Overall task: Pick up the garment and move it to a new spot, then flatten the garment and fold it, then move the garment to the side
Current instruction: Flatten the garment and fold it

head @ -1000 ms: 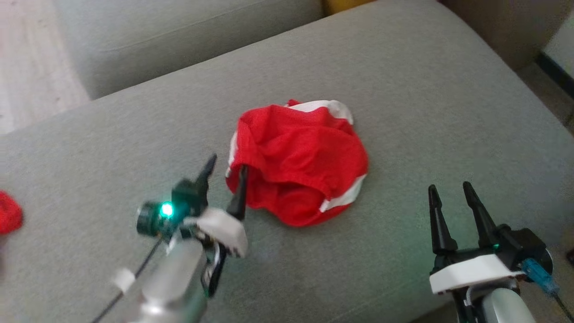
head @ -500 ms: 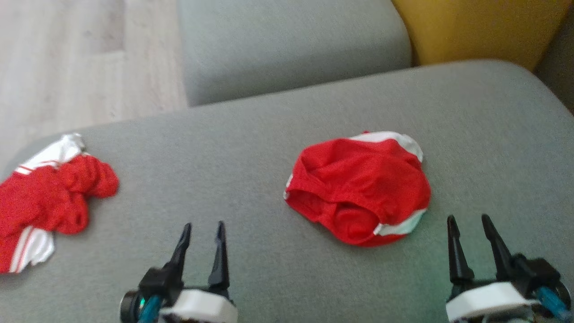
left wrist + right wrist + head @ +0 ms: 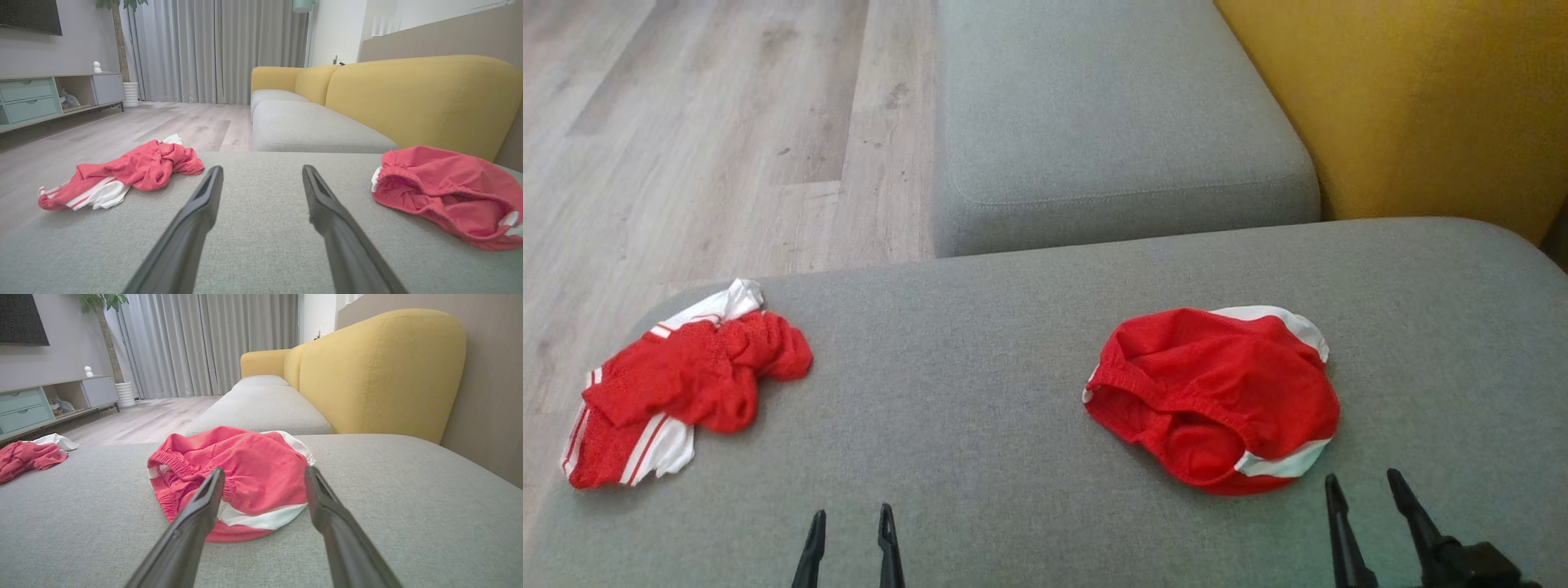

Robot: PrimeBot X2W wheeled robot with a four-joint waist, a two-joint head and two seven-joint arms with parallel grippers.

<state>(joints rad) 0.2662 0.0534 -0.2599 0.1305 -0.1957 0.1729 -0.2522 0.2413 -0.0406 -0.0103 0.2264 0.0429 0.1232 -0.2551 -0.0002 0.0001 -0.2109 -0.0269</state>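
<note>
Red-white garment (image 3: 1217, 392) in a heap on grey cushion (image 3: 980, 408) — L gripper (image 3: 851, 510) & R gripper (image 3: 1362, 475) both spread wide, empty

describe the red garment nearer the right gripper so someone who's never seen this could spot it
On the grey cushion beside the yellow sofa back, look to the right half, ahead of the right gripper. The garment there is a rounded red bundle with a gathered elastic opening and broad white bands, unlike the other red garment, sprawled at the left edge with thin stripes.

The garment (image 3: 1217, 392) lies on the cushion (image 3: 964, 392), right of the other garment (image 3: 686, 384).
</note>
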